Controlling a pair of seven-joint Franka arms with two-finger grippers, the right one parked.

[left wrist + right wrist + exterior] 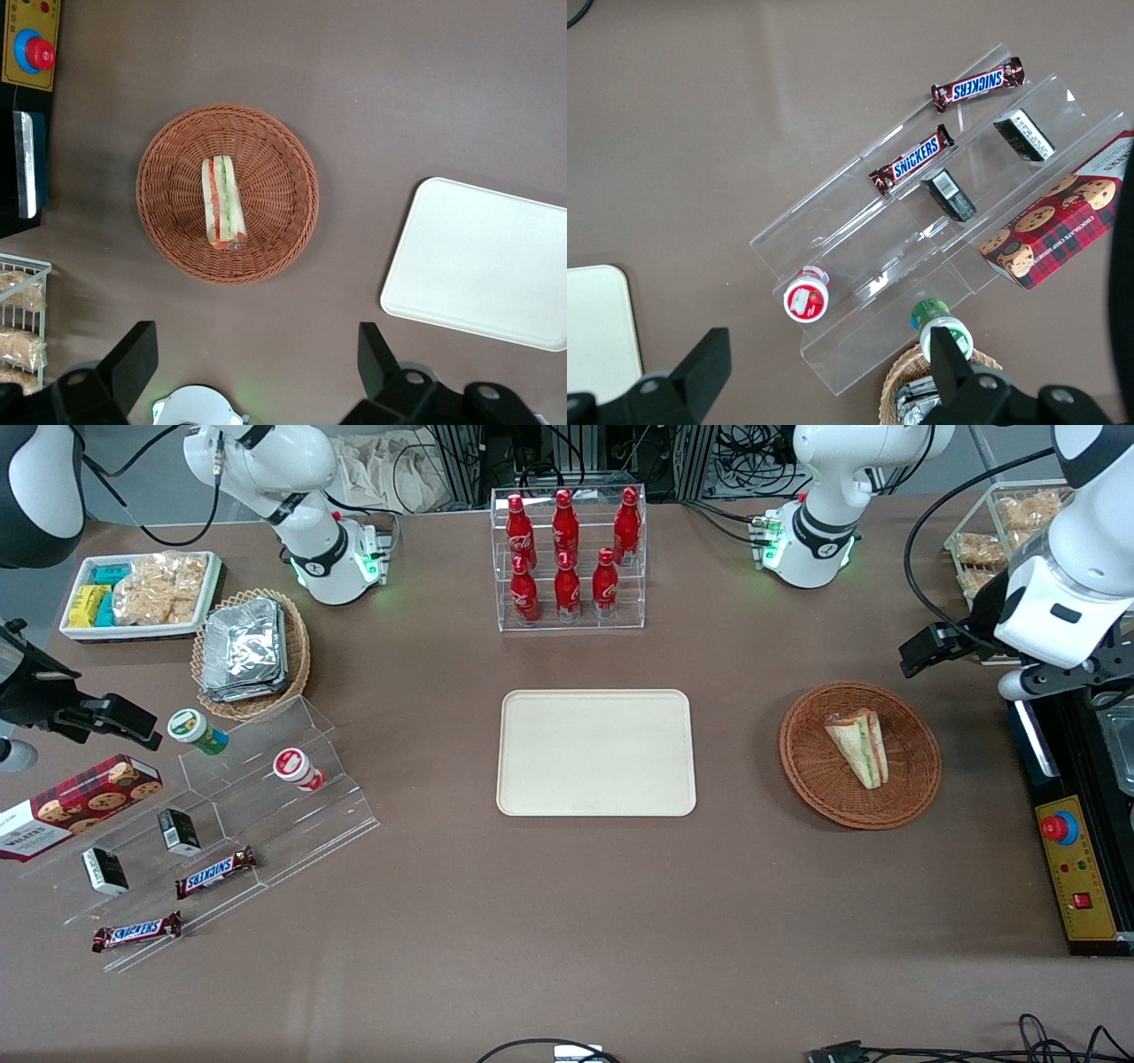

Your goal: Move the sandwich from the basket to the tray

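Front: sandwich point(858, 746) lying in basket point(859, 755), tray point(595, 752) bare, gripper point(926, 651) high toward working arm's end; wrist: fingers point(133, 359) spread wide, empty; risk: off-centre descent snagging wicker rim, tipping basket.

The brown table point(567, 921) carries the cream tray point(595, 753) at its middle. Toward the working arm's end sits the reddish basket point(912, 779), with the gripper point(257, 354) high above, fingers spread. A bottle rack point(569, 558) stands farther from the camera than the tray.
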